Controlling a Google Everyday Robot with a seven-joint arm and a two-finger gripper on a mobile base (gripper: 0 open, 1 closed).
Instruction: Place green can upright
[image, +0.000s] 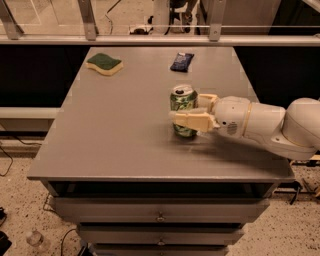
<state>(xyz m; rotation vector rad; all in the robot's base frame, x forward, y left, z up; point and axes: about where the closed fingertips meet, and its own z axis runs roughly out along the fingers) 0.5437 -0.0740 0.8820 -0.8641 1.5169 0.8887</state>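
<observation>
The green can (182, 99) stands upright on the grey table (120, 125), right of the middle, with its silver top and pull tab facing up. My gripper (186, 108) reaches in from the right on a white arm and is opening around the can. One cream finger (192, 120) crosses the can's front side at mid-height. The other finger (207, 100) lies behind the can on its right. The can's base rests on the table top.
A yellow sponge with a green top (104, 63) lies at the far left of the table. A dark blue packet (181, 61) lies at the far middle. A rail runs behind the table. Drawers (160, 212) sit below the front edge.
</observation>
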